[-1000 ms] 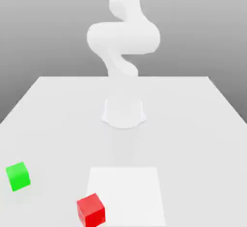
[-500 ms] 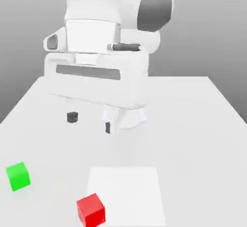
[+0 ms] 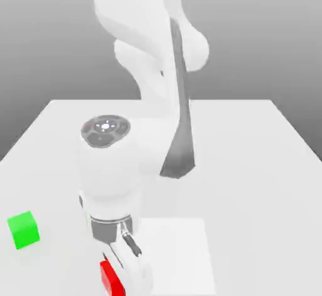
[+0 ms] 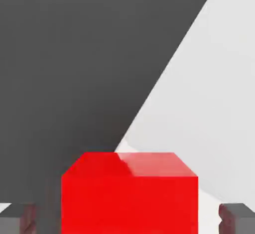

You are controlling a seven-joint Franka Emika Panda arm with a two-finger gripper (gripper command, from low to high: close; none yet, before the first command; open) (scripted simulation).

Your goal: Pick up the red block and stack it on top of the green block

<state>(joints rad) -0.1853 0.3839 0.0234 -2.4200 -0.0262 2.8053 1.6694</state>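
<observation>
The pincer (image 4: 127, 219) is spread around the red block (image 4: 129, 203) (near the tabletop's (image 3: 239, 162) front edge).

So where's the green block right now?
The green block sits on the table at the exterior view's left, with the red block nearer the camera.

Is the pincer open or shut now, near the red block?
Open: the pincer has one finger on each side of the block, with a gap at both sides.

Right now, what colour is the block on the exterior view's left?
The block is green, best in the exterior view.
</observation>
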